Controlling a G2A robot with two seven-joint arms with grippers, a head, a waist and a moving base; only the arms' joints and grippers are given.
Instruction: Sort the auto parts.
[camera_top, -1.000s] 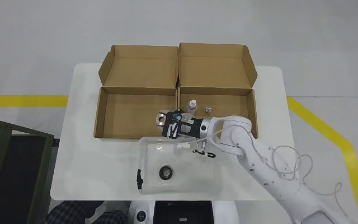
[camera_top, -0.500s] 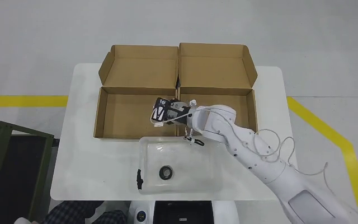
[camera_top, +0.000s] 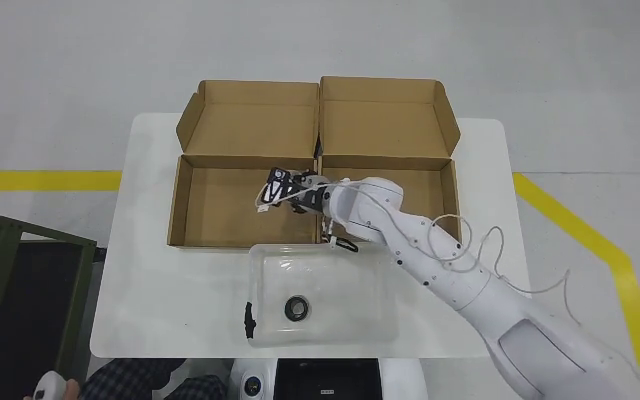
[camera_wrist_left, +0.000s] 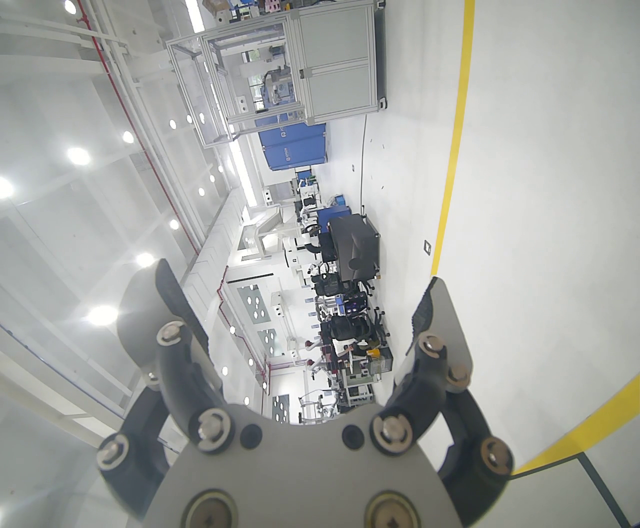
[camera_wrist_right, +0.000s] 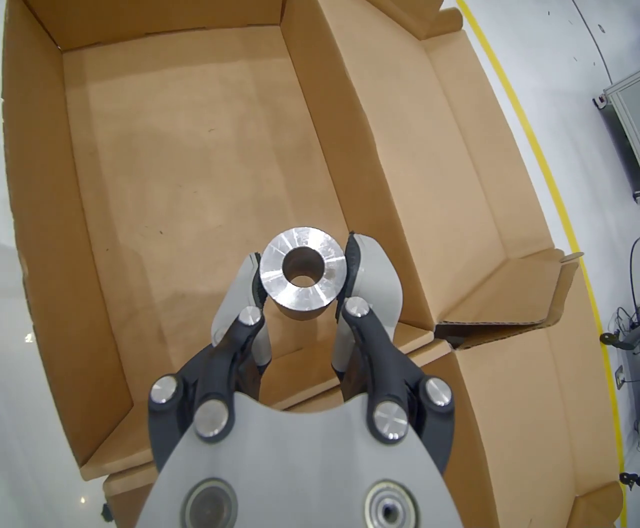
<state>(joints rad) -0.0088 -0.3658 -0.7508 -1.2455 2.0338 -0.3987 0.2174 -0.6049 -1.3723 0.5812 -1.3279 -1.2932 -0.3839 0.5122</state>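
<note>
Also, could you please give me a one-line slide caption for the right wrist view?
Right gripper shut on a short silver metal ring, held over the open brown cardboard box.

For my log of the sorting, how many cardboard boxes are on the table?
2. One cardboard box lies under the right gripper; the second box stands beside it, touching. None seems hidden.

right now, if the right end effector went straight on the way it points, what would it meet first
Probably the bare floor of the left cardboard box, the held metal ring touching first; depth is unclear.
</note>
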